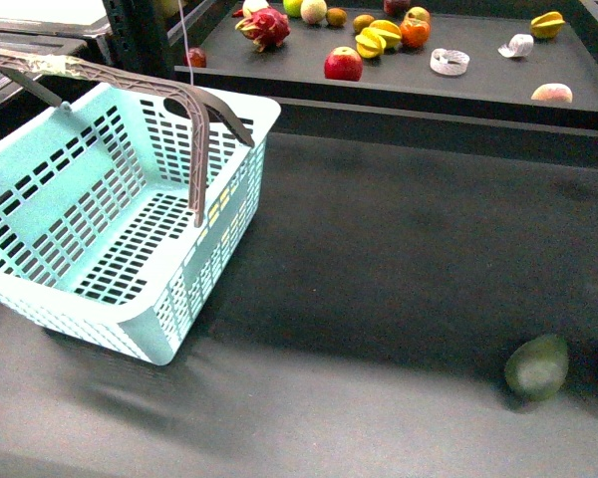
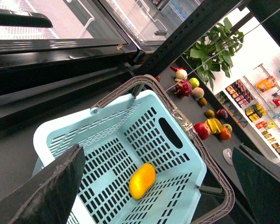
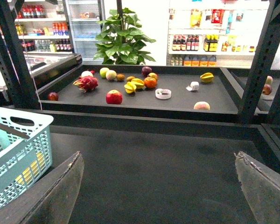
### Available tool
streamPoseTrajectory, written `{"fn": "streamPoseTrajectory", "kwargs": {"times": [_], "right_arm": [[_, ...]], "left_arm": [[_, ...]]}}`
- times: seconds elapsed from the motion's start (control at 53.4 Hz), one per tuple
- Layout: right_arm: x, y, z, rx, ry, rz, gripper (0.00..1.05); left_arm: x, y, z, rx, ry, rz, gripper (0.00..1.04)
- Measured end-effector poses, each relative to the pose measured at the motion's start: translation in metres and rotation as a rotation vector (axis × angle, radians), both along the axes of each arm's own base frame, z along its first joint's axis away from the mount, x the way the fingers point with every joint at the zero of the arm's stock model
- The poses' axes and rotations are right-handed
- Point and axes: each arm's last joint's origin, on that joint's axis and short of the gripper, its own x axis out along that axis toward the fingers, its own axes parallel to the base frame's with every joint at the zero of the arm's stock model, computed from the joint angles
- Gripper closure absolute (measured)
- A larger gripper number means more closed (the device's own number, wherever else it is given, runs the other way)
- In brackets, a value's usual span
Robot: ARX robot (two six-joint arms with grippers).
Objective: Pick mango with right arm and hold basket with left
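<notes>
- Black fingers [image 2: 46,186] of the left gripper [image 2: 154,196] stand wide apart, above the open basket [image 2: 177,158], touching nothing.
- The right gripper [image 3: 158,191] is likewise spread and empty, its fingers [image 3: 261,186] over bare dark table [image 3: 168,163].
- The mango [image 2: 142,180] lies on the basket floor, between the left fingers and below them, long axis slanting across the gap.
- The left arm looks much nearer; the right faces the shelf [image 3: 130,100], basket off to its side.
</notes>
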Motion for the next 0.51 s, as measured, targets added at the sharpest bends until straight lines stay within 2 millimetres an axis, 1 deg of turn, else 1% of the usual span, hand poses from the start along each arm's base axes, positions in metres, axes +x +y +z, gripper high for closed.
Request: {"fn": "streamPoseTrajectory", "kwargs": {"times": [0.075,0.112,0.15,0.187,0.244,0.356,0.412,0.506], "right_arm": [[0.000,0.000,0.000,0.000,0.000,0.000,0.08],[0.000,0.000,0.000,0.000,0.000,0.000,0.08],[0.000,0.000,0.000,0.000,0.000,0.000,0.08],[0.000,0.000,0.000,0.000,0.001,0.000,0.08],[0.000,0.000,0.000,0.000,0.000,0.000,0.08],[0.000,0.000,0.000,0.000,0.000,0.000,0.08],[0.000,0.000,0.000,0.000,0.000,0.000,0.08],[0.000,0.000,0.000,0.000,0.000,0.000,0.08]], "left_arm": [[0.000,0.000,0.000,0.005,-0.001,-0.001,0.06],[-0.002,0.000,0.001,0.108,-0.025,-0.123,0.14],[-0.007,-0.005,0.003,0.281,-0.050,-0.252,0.24],[-0.011,-0.008,0.005,0.393,-0.050,-0.289,0.32],[-0.017,-0.012,0.005,0.515,-0.038,-0.312,0.42],[-0.027,-0.018,0.004,0.620,-0.018,-0.311,0.64],[-0.031,-0.021,0.005,0.638,-0.017,-0.316,0.73],[-0.038,-0.025,0.005,0.657,-0.015,-0.317,0.91]]}}
